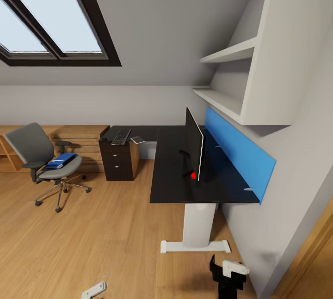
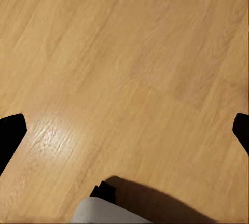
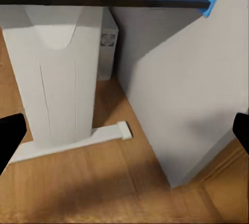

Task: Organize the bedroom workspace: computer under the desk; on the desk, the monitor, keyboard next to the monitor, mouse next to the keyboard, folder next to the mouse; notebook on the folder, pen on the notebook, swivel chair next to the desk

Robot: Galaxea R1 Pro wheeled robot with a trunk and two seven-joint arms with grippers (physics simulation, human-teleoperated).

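Folder (image 1: 60, 161) lies on the swivel chair (image 1: 44, 158) at mid-left; worktop (image 1: 171, 169) stands centre-right. Both hands open, empty. Judged step: approach; next, drive to chair, grasp folder.

This is an attic room in a home, set up as a study: a sloped ceiling with a skylight (image 1: 51, 17) over a wooden floor (image 1: 92, 243). A black tabletop (image 1: 171, 183) carries a monitor (image 1: 194, 144), with white wall shelves (image 1: 231, 51) above, a swivel chair (image 1: 44, 160) and a drawer cabinet (image 1: 118, 160).
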